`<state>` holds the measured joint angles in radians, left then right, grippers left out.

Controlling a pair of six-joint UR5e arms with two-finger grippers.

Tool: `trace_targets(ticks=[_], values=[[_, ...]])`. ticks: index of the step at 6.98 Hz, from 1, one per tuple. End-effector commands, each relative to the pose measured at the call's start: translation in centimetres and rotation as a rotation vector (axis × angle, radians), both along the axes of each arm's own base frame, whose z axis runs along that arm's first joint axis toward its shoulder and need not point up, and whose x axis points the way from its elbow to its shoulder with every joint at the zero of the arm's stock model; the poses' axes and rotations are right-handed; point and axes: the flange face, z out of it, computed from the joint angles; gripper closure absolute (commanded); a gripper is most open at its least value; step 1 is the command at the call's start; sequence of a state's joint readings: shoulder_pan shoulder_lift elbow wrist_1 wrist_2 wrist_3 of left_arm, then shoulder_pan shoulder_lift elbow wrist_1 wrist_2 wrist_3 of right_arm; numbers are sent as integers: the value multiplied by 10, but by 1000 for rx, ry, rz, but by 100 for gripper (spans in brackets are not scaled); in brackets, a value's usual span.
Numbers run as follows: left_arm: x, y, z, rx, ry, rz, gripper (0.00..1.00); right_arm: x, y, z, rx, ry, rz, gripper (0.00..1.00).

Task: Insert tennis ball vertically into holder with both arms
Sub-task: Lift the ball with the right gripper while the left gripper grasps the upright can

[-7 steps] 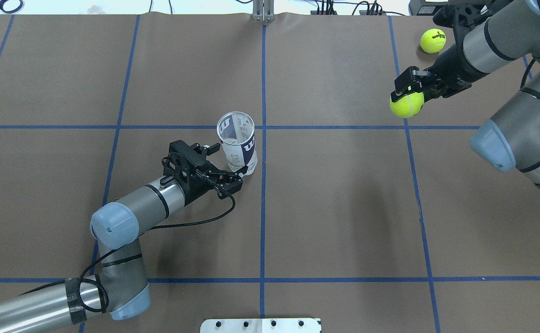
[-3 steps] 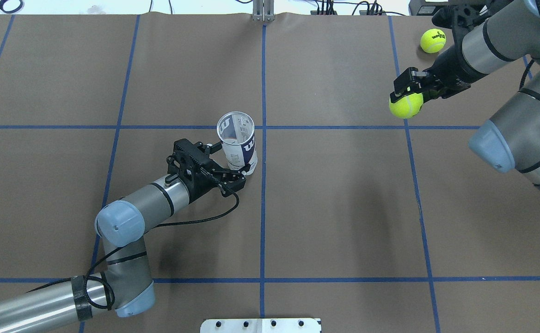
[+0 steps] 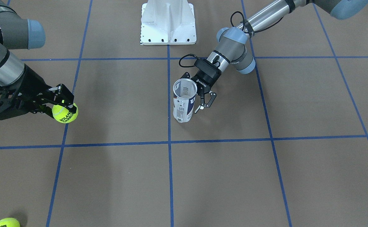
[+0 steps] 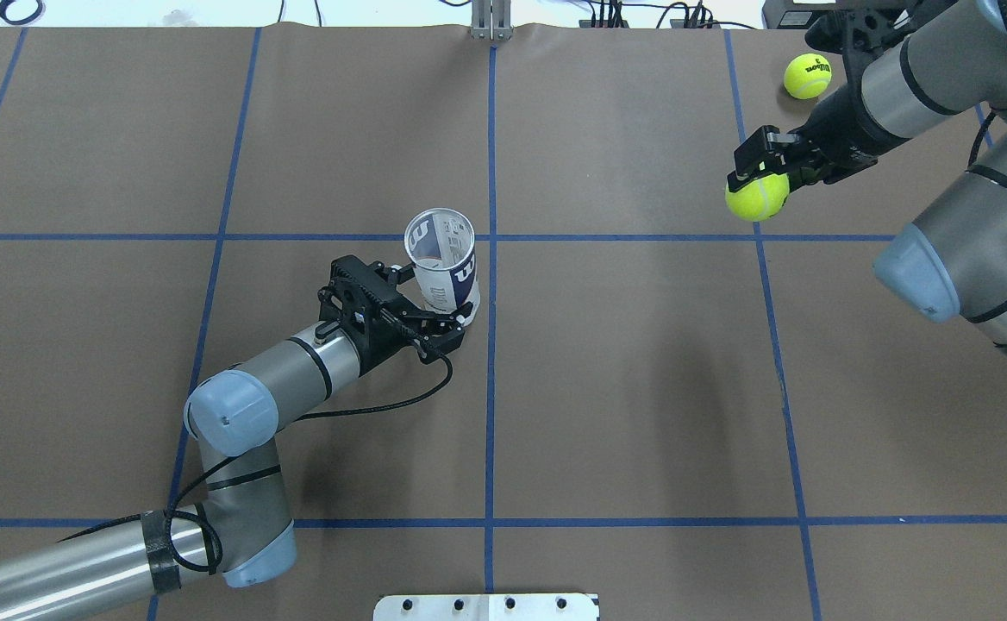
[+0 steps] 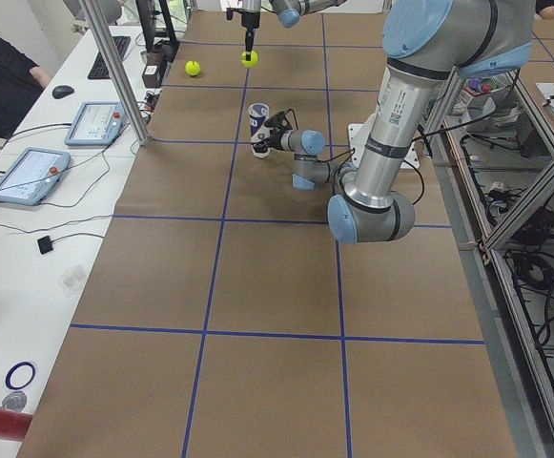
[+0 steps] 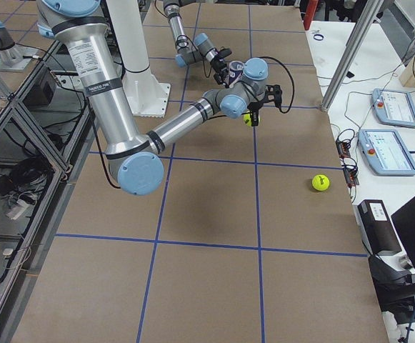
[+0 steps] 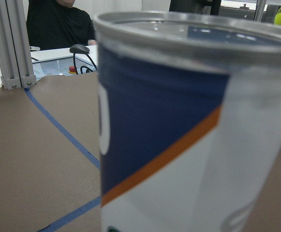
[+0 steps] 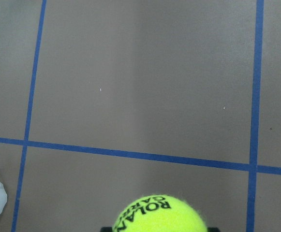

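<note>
The holder [image 4: 441,267], a clear can with a white and navy label and a silver rim, stands upright near the table's middle. It also shows in the front view [image 3: 184,105] and fills the left wrist view [image 7: 179,135]. My left gripper [image 4: 428,309] is open, low by the can, with a finger on each side of its lower part; I cannot tell if they touch it. My right gripper [image 4: 759,179] is shut on a yellow tennis ball [image 4: 757,197], held above the table far to the can's right. The ball also shows in the front view [image 3: 65,113] and the right wrist view [image 8: 159,215].
A second tennis ball [image 4: 807,76] lies on the table at the far right, behind my right arm, also in the front view [image 3: 7,223]. The white metal base [image 3: 168,22] stands at the robot's edge. Blue tape lines grid the brown table.
My left arm has moved toward the can, so its open fingers now flank the can's lower part. My right gripper with the ball has barely shifted.
</note>
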<state>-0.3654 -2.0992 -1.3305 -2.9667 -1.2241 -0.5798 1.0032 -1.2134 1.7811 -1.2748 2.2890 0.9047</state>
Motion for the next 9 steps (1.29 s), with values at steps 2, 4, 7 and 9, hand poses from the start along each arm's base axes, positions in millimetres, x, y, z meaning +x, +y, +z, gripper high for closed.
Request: trace_targets(ticks=[2,4,7,9], values=[[18,-9,-14,1,2,-3,1,1,1,-4,8,-5,-2,100],[17,-13,-13,0,-1,-9,2,0,0,-17,23,-19,-4,100],[15,-15,-13,0,-1,-12,23,-15,27,-72,19,-100,-6,100],[15,-15,-13,0,-1,-12,29,-59,51,-139,0,-182,-30,100]])
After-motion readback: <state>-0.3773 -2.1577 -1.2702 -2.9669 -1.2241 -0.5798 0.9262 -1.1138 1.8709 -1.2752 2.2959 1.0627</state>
